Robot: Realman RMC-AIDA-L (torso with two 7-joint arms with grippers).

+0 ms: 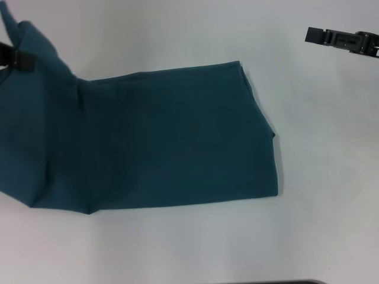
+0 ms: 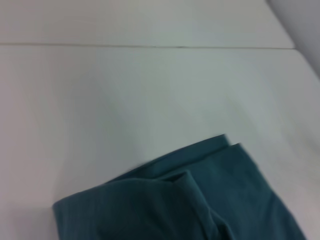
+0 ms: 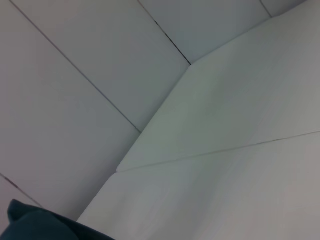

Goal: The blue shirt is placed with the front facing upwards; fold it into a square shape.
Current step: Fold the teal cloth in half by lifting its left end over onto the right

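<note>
Dark teal-blue cotton shirt (image 1: pixel 160 139): lies folded, plain side up, across the middle and left of the white worktop (image 1: pixel 320 225); its far-left corner is lifted off the surface. Left gripper (image 1: pixel 15 58): at the far-left edge, jaws clamped on that raised corner. Right gripper (image 1: pixel 340 40): black, far right, well apart from the cloth; jaw state cannot be told.
</note>
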